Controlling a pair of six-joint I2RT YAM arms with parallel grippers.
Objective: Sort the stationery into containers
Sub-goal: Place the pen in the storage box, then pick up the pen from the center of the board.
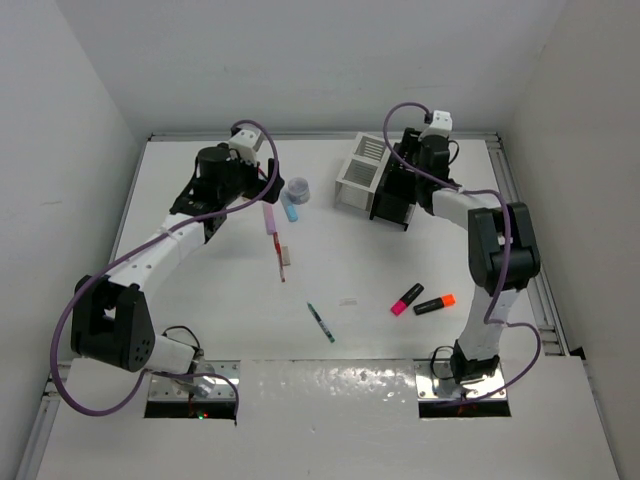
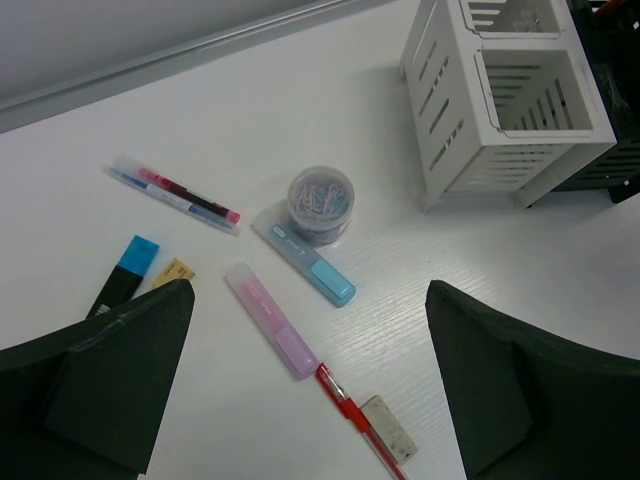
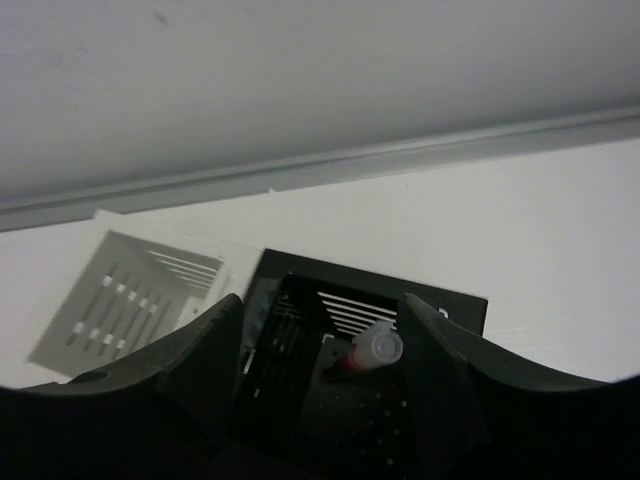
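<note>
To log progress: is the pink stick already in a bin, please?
No, the pink stick lies on the table, outside the white bin.

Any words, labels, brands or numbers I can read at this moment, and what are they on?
No text here is legible.
Blue stick: dark print near its grey end, too blurred to read.
Clear pen: blue marks along the barrel, too small to read.
Nothing else shows any lettering.

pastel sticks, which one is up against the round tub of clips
The blue stick: it lies right against the round tub. The pink stick lies apart from the tub, its lower end by the red pen.
</note>
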